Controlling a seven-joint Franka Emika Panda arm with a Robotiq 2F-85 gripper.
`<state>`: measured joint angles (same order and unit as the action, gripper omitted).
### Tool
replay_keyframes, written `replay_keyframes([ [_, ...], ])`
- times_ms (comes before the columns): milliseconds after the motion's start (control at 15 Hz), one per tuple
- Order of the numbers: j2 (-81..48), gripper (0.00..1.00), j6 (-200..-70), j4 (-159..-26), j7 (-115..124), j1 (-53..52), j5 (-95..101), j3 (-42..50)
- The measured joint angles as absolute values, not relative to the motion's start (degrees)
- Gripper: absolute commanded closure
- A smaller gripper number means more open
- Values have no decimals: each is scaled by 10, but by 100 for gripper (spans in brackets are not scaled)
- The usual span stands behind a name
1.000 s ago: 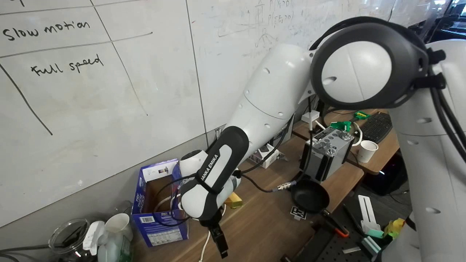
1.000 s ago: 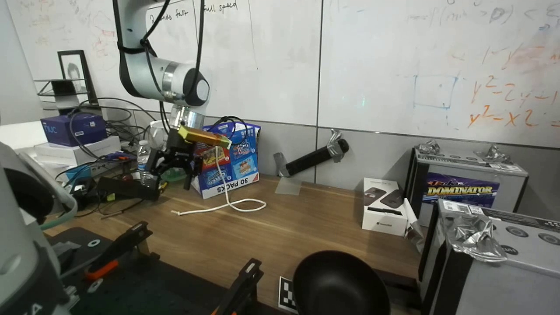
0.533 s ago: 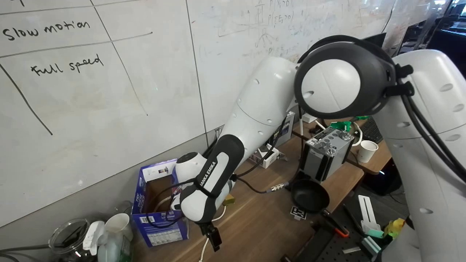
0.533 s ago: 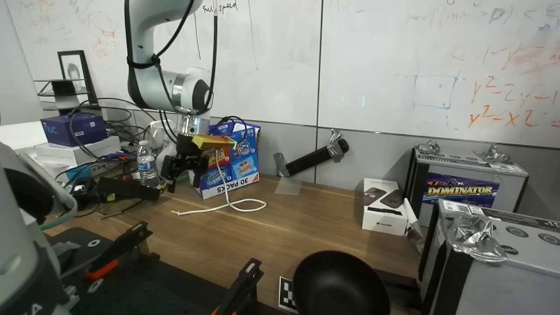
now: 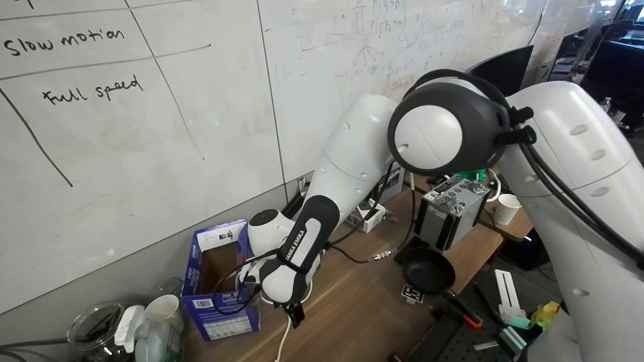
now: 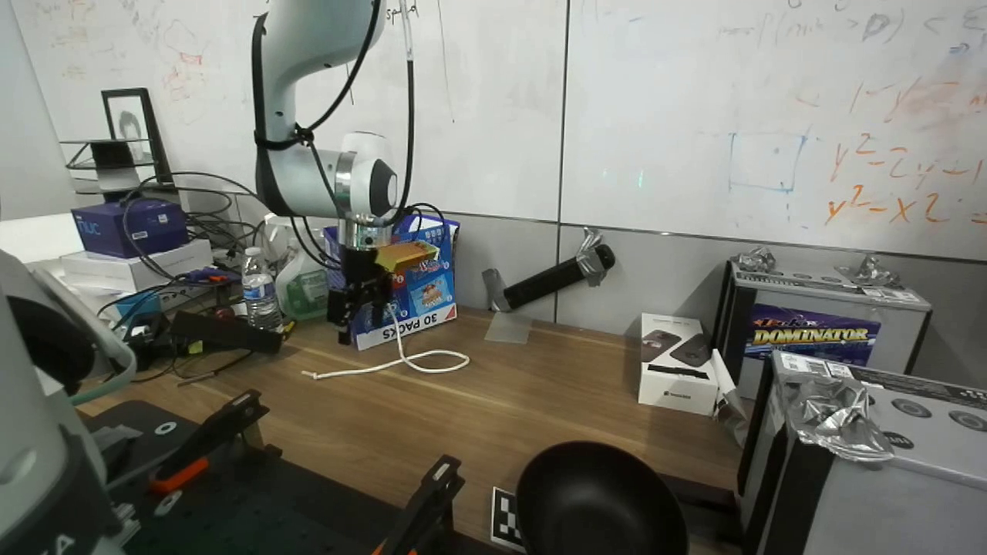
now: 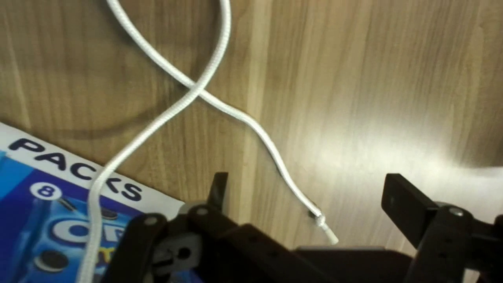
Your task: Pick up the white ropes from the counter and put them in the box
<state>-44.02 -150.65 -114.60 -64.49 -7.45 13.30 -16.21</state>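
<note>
A white rope [image 6: 362, 371] lies in a loop on the brown wooden counter [image 6: 532, 393]; it also shows in an exterior view [image 5: 283, 339] and in the wrist view [image 7: 267, 139]. Its other part runs up the face of the blue box [image 6: 428, 312], partly hidden behind my gripper [image 6: 361, 327]. The box [image 5: 219, 317] stands open at the top against the wall, brown inside. In the wrist view my gripper [image 7: 304, 181] is open and empty above the counter. The knotted rope end lies between its fingers in the picture, below them and not gripped. The box face is beside the left finger.
A spray bottle [image 6: 304, 285] and a water bottle [image 6: 261, 293] stand beside the box. A black pan [image 6: 601, 501], a white phone box [image 6: 678, 362] and grey batteries [image 6: 817, 331] stand farther right. The whiteboard wall [image 6: 493, 262] is behind the box.
My gripper has moved right in an exterior view and slightly lower, closer to the box and rope. The box and the rope have not moved.
</note>
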Motion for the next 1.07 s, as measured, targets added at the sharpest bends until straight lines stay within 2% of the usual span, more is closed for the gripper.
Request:
replay_keyframes([
  [400, -476, 0, -1548, -1113, -667, -59, 147, -139],
  [1067, -550, 0, -1544, -1042, -678, -52, 154, -122],
])
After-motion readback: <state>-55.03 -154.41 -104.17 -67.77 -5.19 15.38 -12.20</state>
